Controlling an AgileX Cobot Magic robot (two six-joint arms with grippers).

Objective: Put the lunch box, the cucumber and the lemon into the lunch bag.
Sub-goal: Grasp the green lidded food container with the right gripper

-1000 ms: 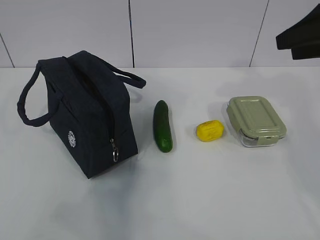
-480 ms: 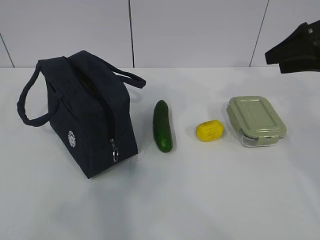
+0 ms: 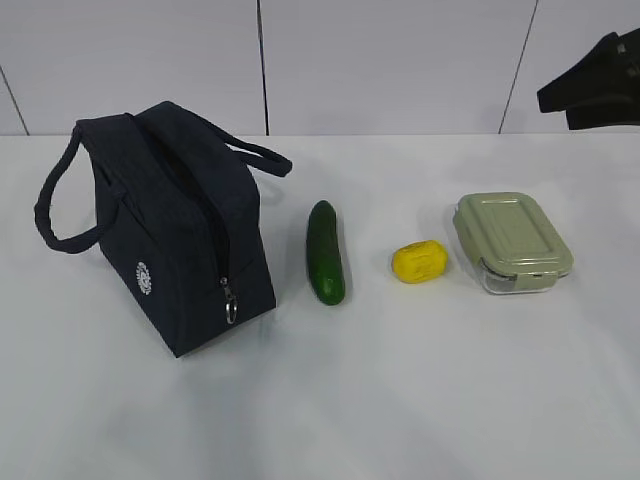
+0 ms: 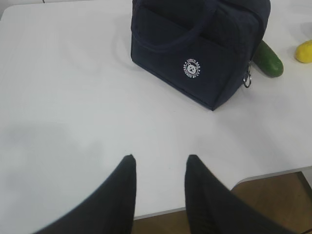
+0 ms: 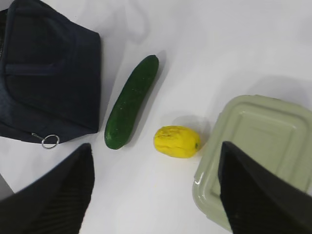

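lunch bag (image 3: 170,225) zipped, cucumber (image 3: 326,252), lemon (image 3: 420,262), lunch box (image 3: 512,242) lined up beside it, left gripper (image 4: 158,168) fingers narrowly apart and empty, right gripper (image 5: 153,187) spread wide high up at the far right

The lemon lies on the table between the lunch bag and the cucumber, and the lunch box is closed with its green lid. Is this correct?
Not quite. The lemon lies between the cucumber and the lunch box, not between the lunch bag and the cucumber; the exterior view shows this. The lunch box is indeed closed with its green lid.
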